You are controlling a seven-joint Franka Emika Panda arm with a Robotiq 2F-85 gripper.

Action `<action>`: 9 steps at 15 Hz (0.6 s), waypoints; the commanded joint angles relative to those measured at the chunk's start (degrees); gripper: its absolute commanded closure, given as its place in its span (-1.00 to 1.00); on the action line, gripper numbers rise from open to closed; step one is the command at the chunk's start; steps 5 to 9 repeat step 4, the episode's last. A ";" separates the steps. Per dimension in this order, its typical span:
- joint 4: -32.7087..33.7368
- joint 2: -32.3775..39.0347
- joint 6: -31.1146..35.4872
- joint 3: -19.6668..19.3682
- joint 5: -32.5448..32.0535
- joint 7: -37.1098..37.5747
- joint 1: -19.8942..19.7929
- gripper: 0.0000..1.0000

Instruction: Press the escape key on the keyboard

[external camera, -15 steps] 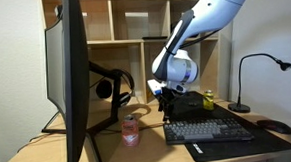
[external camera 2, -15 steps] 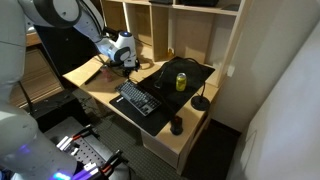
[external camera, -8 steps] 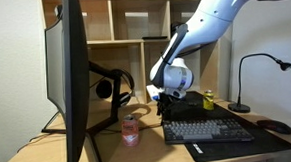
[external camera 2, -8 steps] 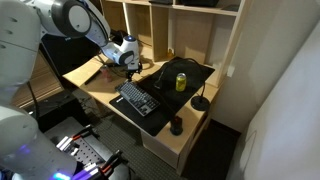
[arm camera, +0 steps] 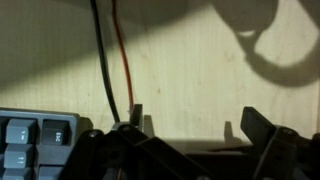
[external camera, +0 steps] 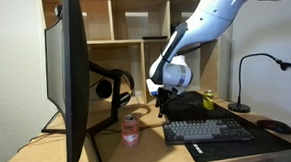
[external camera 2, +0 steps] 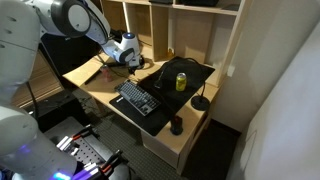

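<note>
On a pale wooden desk [external camera: 44,156] backed by open shelving, the keyboard [external camera: 210,130] lies flat along the front edge, resting on a black desk mat [external camera: 277,140] that sticks out past its far end. In both exterior views the white robot arm reaches down from above, and its gripper [external camera: 164,109] hangs just off the keyboard's [external camera 2: 137,98] short end, the one nearer the shelves and the pink can [external camera: 130,130].

Seen from the wrist camera, the gripper [arm camera: 195,120] has its two dark fingers [arm camera: 255,125] spread wide apart with nothing between them but bare wood. Only a corner of the keyboard [arm camera: 35,140] shows at the lower left, its grey keys just beside one finger. I cannot tell whether the fingertips touch the desk. A black cable [arm camera: 103,60] and a red cable [arm camera: 125,60] run side by side across the wood toward that same finger.

Open desk lies between the can and the keyboard's end. A tall monitor [external camera: 73,80], seen edge-on, walls off one side. A mouse [external camera: 273,126] and a gooseneck lamp [external camera: 248,81] stand beyond the keyboard's far end, well apart from the gripper.
</note>
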 commanded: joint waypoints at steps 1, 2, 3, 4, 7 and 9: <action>-7.71 -7.98 2.70 0.36 1.40 -0.87 -0.36 -1.00; -8.54 -9.51 -0.17 -0.51 0.93 -0.12 -0.08 -1.00; -3.46 -4.92 0.82 -0.18 0.64 -0.39 0.02 -1.00; -4.69 -6.42 0.51 -0.30 0.58 -0.34 -0.02 -1.00; -4.69 -6.42 0.51 -0.30 0.58 -0.34 -0.02 -1.00; -4.69 -6.42 0.51 -0.30 0.58 -0.34 -0.02 -1.00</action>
